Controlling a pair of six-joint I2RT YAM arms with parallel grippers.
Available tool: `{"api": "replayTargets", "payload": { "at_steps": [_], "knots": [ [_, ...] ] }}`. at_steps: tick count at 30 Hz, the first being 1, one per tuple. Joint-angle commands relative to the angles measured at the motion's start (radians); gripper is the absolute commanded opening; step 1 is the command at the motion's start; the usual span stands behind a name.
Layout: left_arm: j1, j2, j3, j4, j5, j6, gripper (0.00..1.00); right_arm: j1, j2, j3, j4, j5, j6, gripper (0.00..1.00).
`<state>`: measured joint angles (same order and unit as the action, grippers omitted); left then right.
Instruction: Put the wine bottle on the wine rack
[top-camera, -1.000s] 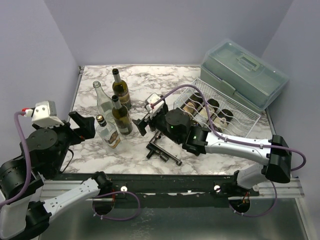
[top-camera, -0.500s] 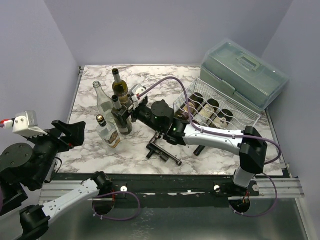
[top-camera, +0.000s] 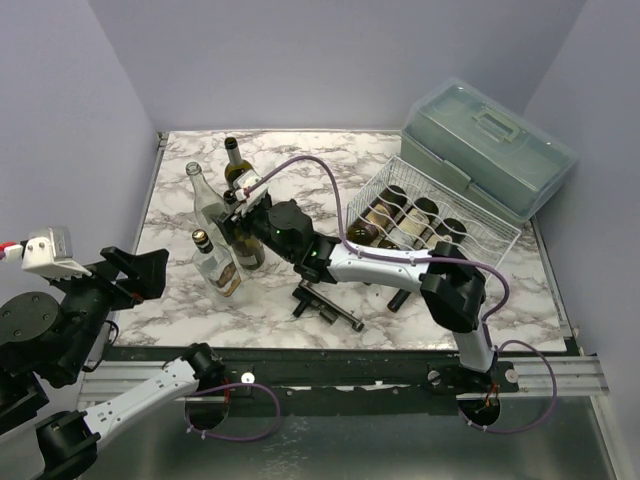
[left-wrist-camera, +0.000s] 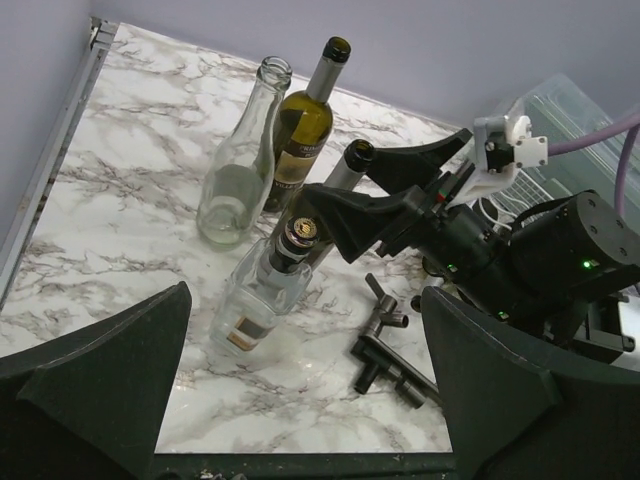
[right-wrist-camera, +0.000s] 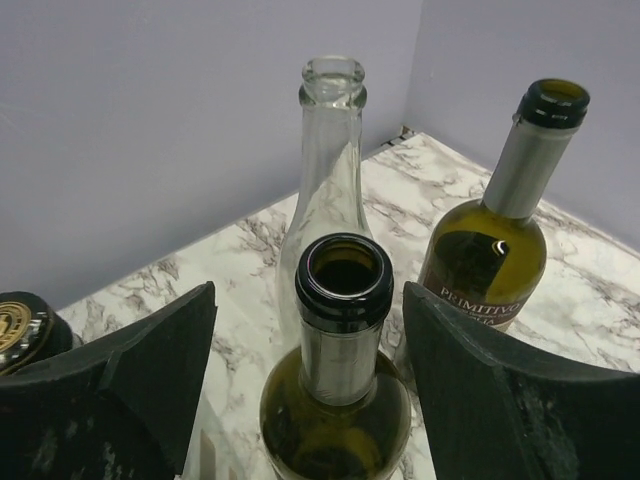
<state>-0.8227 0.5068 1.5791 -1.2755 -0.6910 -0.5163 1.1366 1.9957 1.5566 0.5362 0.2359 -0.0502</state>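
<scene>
A dark green wine bottle (top-camera: 246, 245) stands open-topped on the marble table among other bottles. My right gripper (top-camera: 237, 212) is open, one finger on each side of the bottle's neck (right-wrist-camera: 345, 300), not touching it. The left wrist view shows the same bottle (left-wrist-camera: 345, 172) with the right gripper (left-wrist-camera: 375, 190) around its neck. The silver wire wine rack (top-camera: 497, 236) sits at the back right and holds three bottles lying down. My left gripper (top-camera: 135, 272) is wide open and empty, raised off the table's near left edge.
An olive-labelled bottle (top-camera: 241, 180), a clear bottle (top-camera: 208, 205) and a square clear bottle with a black cap (top-camera: 216, 266) stand close around the wine bottle. A black metal tool (top-camera: 326, 305) lies in front. A grey-green lidded plastic box (top-camera: 490, 145) stands behind the rack.
My right arm has swung left from mid-table to the bottles, and its open fingers now straddle the green bottle's neck. My left arm has shifted only slightly to the left.
</scene>
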Motion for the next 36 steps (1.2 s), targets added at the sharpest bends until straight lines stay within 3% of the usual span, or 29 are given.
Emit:
{"api": "replayTargets", "payload": {
  "at_steps": [1, 10, 20, 25, 28, 36],
  "knots": [
    [-0.007, -0.025, 0.025, -0.053, -0.012, 0.015, 0.99, -0.014, 0.064, 0.053, 0.034, 0.034, 0.009, 0.76],
    [-0.037, -0.06, 0.045, -0.058, -0.053, -0.022, 0.99, -0.021, 0.114, 0.047, 0.091, 0.02, -0.057, 0.49],
    [-0.064, -0.041, 0.026, -0.044, -0.061, -0.039, 0.99, -0.026, -0.001, -0.032, 0.141, 0.009, -0.15, 0.01],
    [-0.07, -0.025, 0.019, -0.037, -0.063, -0.041, 0.99, -0.029, -0.166, -0.153, 0.227, -0.065, -0.213, 0.01],
    [-0.075, -0.012, 0.009, -0.024, -0.06, -0.042, 0.99, -0.029, -0.277, -0.2, 0.196, -0.163, -0.244, 0.01],
    [-0.078, 0.028, -0.033, 0.026, -0.04, -0.036, 0.99, -0.029, -0.568, -0.295, -0.197, -0.541, -0.421, 0.01]
  ]
}}
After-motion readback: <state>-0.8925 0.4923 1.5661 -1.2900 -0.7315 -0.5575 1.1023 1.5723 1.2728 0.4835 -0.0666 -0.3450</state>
